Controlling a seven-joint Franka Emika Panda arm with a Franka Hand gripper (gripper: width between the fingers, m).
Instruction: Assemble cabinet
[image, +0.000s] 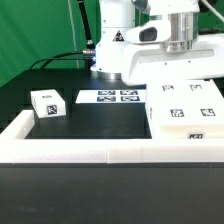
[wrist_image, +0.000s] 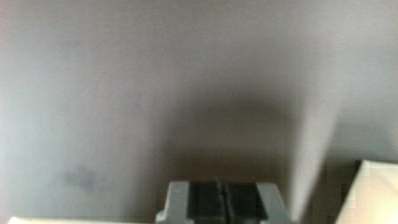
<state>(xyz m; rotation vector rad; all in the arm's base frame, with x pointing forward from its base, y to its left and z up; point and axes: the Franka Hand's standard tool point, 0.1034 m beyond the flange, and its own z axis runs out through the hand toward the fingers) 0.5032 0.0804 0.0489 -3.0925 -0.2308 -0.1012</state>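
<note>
The large white cabinet body (image: 186, 108) lies at the exterior view's right, with several black-and-white tags on its upper face. A small white block (image: 47, 104) with a tag sits apart at the exterior view's left. My gripper (image: 183, 52) is down behind the far edge of the cabinet body, and its fingertips are hard to make out there. In the wrist view the two fingers (wrist_image: 185, 205) stand pressed together with nothing between the dark pads, over a blurred grey surface. A white corner (wrist_image: 377, 196) shows beside them.
The marker board (image: 108, 97) lies flat at the back middle of the black table. A long low white border rail (image: 100, 150) runs along the front and up the left side. The robot base stands behind the marker board, against a green curtain.
</note>
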